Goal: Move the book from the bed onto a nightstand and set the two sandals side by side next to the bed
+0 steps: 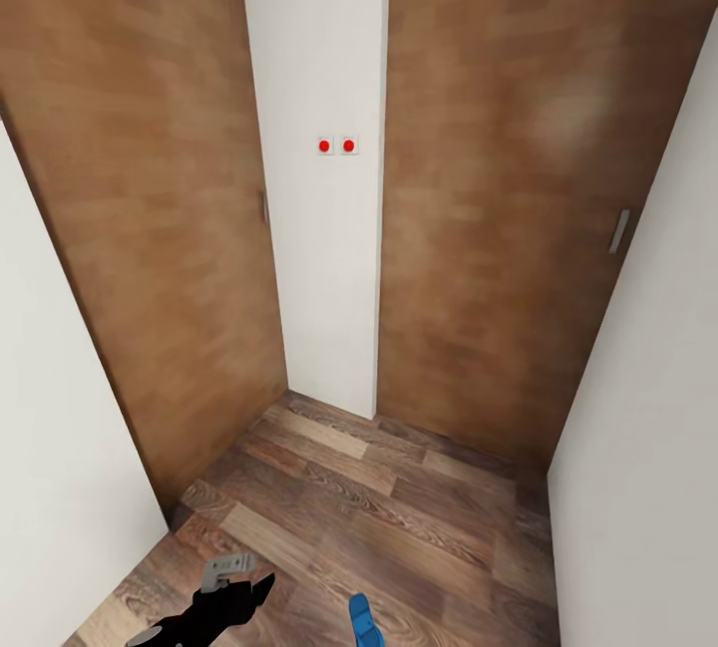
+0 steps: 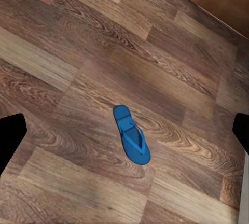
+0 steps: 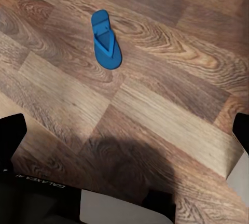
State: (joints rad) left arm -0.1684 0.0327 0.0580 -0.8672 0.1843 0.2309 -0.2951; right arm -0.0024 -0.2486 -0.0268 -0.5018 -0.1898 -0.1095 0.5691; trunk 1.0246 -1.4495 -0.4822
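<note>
One bright blue flat slide sandal [image 2: 132, 141] lies alone on the wood-plank floor [image 2: 171, 68] below my left end effector [image 2: 124, 133], both my end effectors spread wide, holding nothing.

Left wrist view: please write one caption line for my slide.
A single blue sandal lies flat on the wood-plank floor, apart from the gripper.
</note>
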